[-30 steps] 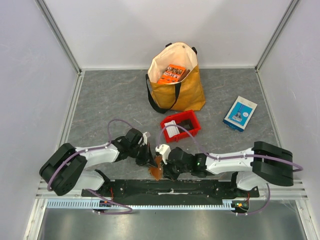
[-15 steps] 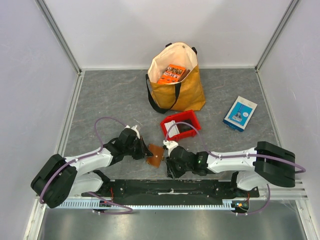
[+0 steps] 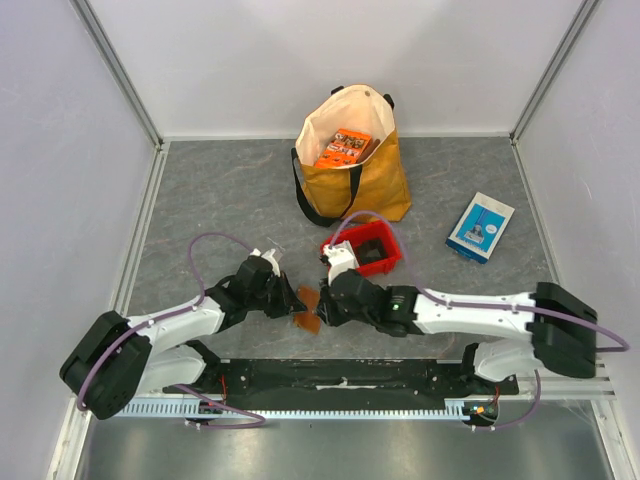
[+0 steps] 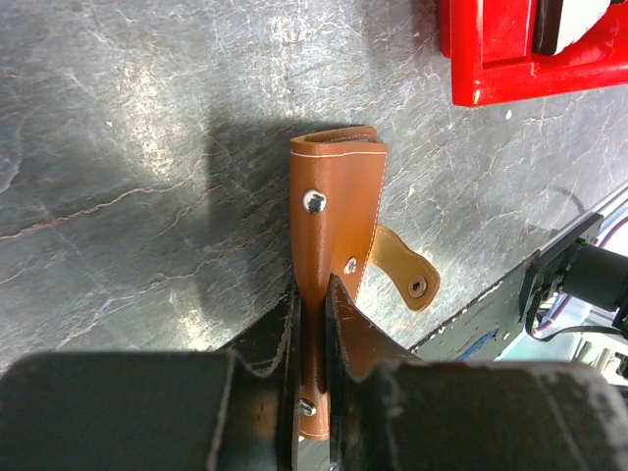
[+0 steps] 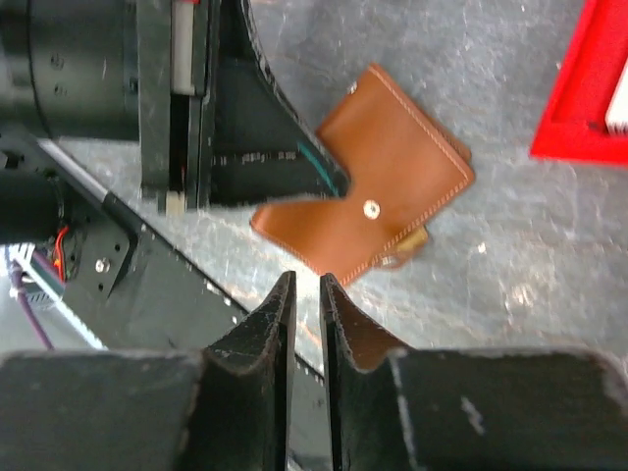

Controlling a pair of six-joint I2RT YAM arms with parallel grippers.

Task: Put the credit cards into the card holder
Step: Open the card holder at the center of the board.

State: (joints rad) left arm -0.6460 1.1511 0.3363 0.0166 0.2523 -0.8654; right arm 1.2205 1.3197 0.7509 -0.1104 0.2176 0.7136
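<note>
The card holder [image 4: 334, 211] is a small brown leather folder with a snap tab, held just above the grey table. My left gripper [image 4: 312, 290] is shut on its near edge, and the leather fills the gap between the fingers. In the top view the card holder [image 3: 309, 312] sits between both grippers. My right gripper [image 5: 304, 279] hovers just to the right of the card holder [image 5: 383, 191], jaws a narrow gap apart with nothing between them. White credit cards [image 4: 574, 20] lie in the red bin [image 4: 491, 69], and one edge of the credit cards [image 5: 618, 108] shows in the right wrist view.
The red bin [image 3: 385, 258] stands just behind my right wrist. A yellow tote bag [image 3: 365, 185] holding an orange packet [image 3: 345, 147] is at the back. A blue-and-white box [image 3: 480, 227] lies at the right. The black base rail [image 3: 340, 375] runs along the near edge.
The right gripper has let go of the card holder and slid back toward the red bin. The left gripper has carried the holder away from the base rail, still gripping it.
</note>
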